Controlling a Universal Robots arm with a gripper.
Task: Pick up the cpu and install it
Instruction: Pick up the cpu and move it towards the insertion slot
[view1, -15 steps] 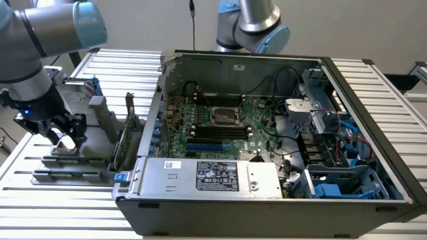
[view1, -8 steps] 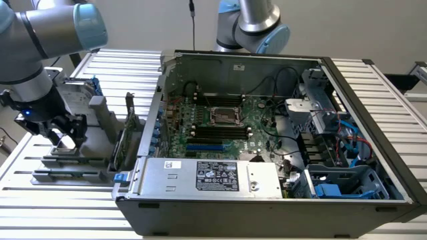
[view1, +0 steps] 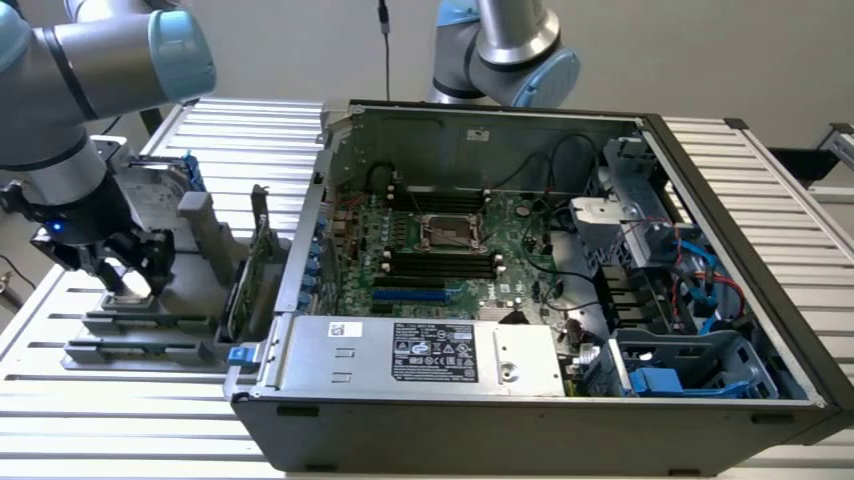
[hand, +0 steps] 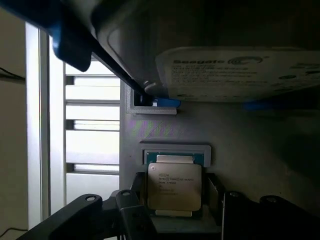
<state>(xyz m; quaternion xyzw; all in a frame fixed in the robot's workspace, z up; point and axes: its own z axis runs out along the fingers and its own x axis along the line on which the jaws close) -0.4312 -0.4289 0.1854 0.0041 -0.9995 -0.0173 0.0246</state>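
Gripper (view1: 130, 272) hangs w/ jaws spread wide, nothing held. One dark finger (hand: 131, 207) sits each side of the cpu (hand: 174, 186), close, w/ a slim gap both sides. Cpu is a flat square w/ a matte silver-grey metal lid and a thin green edge. It lies in a shallow recess of a grey plastic holder (hand: 250, 150), at the exterior view's left, outside the pc case (view1: 534, 440). Print on the lid is too small to read, and one edge is cut off by gripper parts. Hard drive (hand: 235, 75) w/ pale Seagate label and blue frame is blurred and cropped. In exterior view the cpu is just a pale patch btwn the fingers. Case is open, showing green motherboard (view1: 467, 270) w/ metal-framed socket (view1: 451, 232). Table (view1: 120, 420) is white slatted metal.
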